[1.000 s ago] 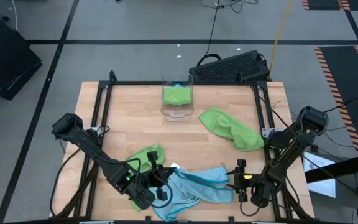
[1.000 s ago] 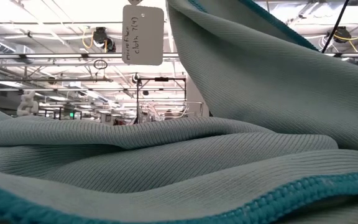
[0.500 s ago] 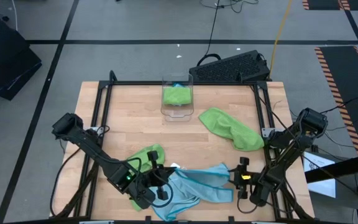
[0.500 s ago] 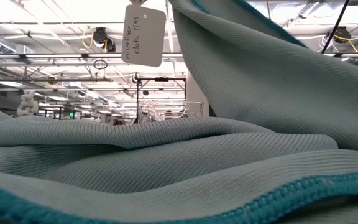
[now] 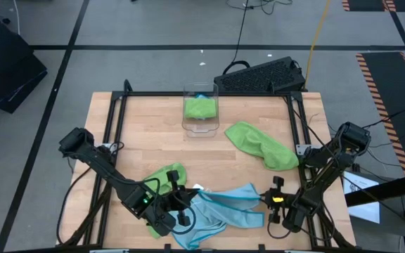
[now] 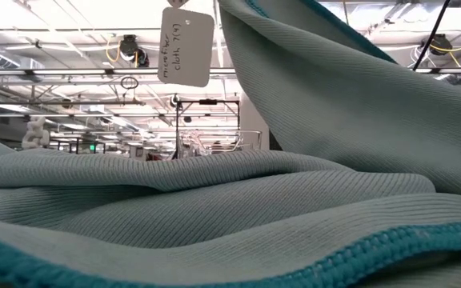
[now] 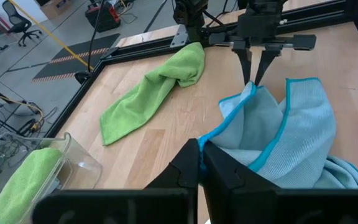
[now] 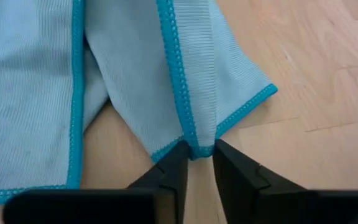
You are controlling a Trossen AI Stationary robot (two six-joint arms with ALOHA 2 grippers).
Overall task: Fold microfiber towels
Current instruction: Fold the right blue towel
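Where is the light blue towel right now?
In the high view the light blue towel lies crumpled at the table's near edge, between the left gripper and right gripper, just right of a lime green towel.

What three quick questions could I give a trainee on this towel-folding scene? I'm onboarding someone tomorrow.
1. True or false: the right hand is pinching a corner of the light blue towel.
2. Multiple choice: where is the folded green towel? A. in the clear bin; B. under the blue towel; C. off the table.
3. Fill in: the left hand is shut on the ____ towel.

Key: 1 true; 2 A; 3 light blue.
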